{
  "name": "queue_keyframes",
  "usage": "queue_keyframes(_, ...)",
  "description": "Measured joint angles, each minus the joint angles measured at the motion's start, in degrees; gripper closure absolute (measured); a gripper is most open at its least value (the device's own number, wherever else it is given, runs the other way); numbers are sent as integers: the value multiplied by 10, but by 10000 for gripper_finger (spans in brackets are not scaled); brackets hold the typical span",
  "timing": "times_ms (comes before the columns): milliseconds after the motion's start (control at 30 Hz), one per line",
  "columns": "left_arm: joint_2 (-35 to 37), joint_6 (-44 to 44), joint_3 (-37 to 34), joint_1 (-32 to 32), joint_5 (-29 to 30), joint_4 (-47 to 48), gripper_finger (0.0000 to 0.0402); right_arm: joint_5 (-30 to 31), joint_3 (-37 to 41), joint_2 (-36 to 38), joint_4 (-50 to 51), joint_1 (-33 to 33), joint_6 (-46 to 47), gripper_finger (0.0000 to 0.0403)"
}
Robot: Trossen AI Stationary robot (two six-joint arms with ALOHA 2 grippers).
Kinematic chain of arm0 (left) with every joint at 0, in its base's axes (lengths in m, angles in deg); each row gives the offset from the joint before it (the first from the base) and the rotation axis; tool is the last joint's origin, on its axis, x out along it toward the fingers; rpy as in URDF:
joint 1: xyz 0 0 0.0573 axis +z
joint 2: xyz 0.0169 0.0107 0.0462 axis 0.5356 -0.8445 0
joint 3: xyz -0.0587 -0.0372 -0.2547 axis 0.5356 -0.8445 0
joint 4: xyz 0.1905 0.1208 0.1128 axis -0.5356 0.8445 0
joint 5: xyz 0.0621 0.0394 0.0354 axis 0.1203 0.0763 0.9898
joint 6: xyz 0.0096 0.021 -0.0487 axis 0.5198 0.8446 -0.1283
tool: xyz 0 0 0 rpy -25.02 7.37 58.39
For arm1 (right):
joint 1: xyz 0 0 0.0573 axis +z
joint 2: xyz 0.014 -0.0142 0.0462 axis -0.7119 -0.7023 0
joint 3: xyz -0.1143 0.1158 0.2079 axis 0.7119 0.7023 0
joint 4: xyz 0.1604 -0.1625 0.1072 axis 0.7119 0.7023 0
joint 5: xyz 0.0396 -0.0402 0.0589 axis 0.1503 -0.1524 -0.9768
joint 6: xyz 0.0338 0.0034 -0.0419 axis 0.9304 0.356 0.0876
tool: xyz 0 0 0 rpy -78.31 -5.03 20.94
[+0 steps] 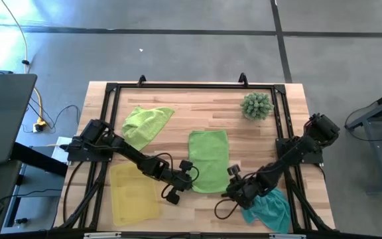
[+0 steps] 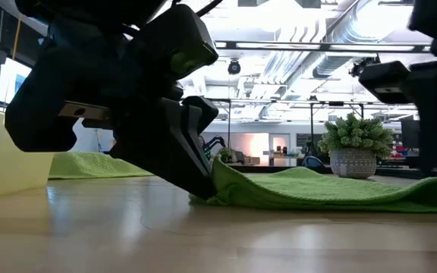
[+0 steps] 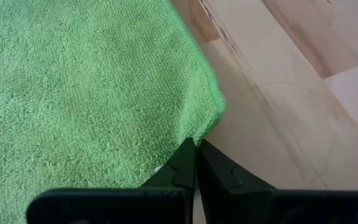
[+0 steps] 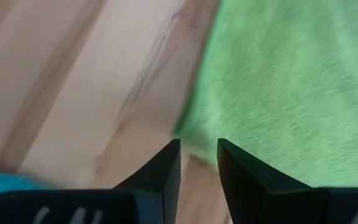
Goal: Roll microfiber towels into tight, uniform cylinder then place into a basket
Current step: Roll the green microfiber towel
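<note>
From above, the yellow basket [image 1: 134, 192] lies at the table's near left, a crumpled lime towel [image 1: 144, 123] farther back, and the left gripper [image 1: 190, 174] sits at the near left corner of the flat lime towel [image 1: 209, 159] in the middle. Its wrist view alone shows the fingers [image 3: 185, 168] pressed together, pinching that corner [image 3: 199, 132]. Rightward, the right gripper [image 1: 234, 189] is at the towel's near right edge, its wrist view showing fingers [image 4: 166, 165] slightly spread and empty; the teal towel [image 1: 270, 209] lies beside it.
</note>
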Motion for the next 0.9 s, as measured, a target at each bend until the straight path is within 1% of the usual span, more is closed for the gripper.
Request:
queue_keyframes(167, 0, 0, 0, 0, 0, 0, 401, 3, 0, -11, -5, -6, 0, 308)
queue_keyframes(300, 0, -15, 0, 0, 0, 2, 401, -24, 0, -36, -17, -6, 0, 308)
queue_keyframes(467, 1, -19, 0, 0, 0, 8, 401, -23, -2, -49, -40, -6, 2, 308)
queue_keyframes(567, 1, -20, 1, 0, 0, 9, 401, -23, -2, -50, -40, -6, 7, 308)
queue_keyframes(700, 1, -20, 1, 0, 0, 9, 401, -33, 0, -44, -35, -6, 45, 309)
queue_keyframes(900, 1, -21, 1, 0, 0, 9, 401, -43, 1, -20, -26, -5, 51, 308)
